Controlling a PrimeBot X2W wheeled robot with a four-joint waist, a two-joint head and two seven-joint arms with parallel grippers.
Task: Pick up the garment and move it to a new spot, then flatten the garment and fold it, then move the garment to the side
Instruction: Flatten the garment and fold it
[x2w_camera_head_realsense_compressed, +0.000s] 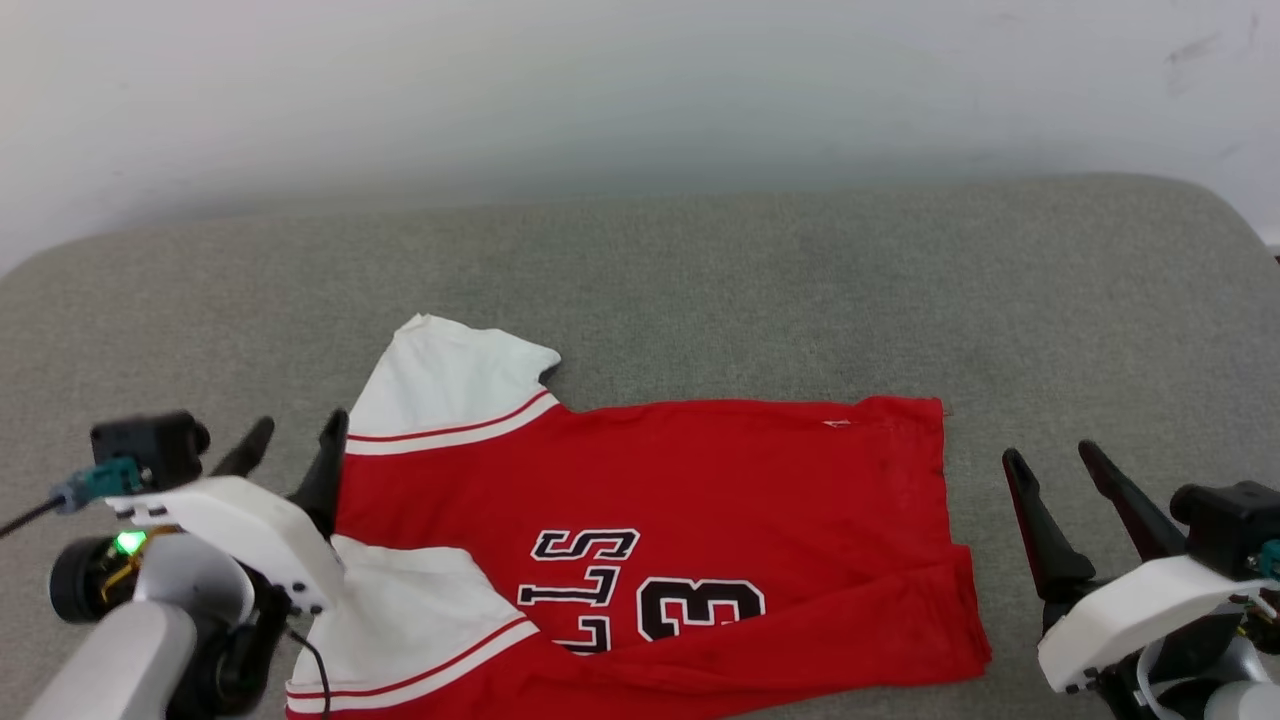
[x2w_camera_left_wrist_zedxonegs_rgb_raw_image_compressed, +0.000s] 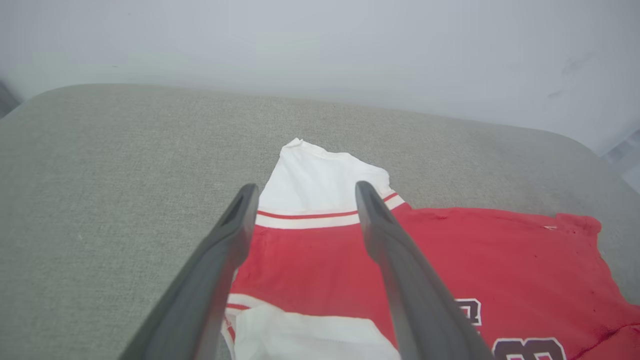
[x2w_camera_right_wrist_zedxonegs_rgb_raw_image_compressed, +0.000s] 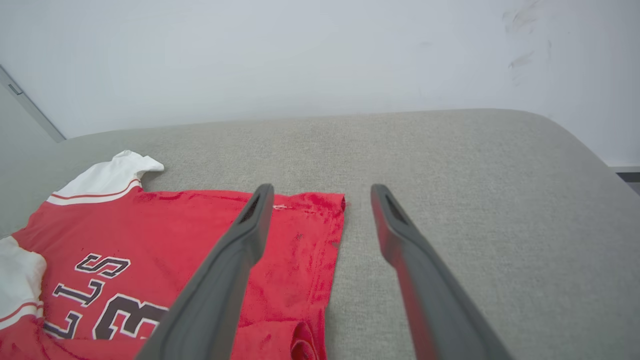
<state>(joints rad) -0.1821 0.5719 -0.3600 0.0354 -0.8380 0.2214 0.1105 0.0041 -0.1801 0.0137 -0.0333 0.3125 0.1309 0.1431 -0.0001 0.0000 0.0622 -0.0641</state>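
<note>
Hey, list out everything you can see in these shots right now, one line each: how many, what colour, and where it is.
garment: one, red with white sleeves and black lettering, lying on the near middle of the padded surface, sleeves toward the robot's left.
padded surface: one, grey, under the garment, running back to the wall.
wall: one, white, behind the surface.
left pincer: one, dark fingers on a white body, open and empty, at the garment's left edge by the far sleeve.
right pincer: one, dark fingers on a white body, open and empty, to the right of the garment's hem.
</note>
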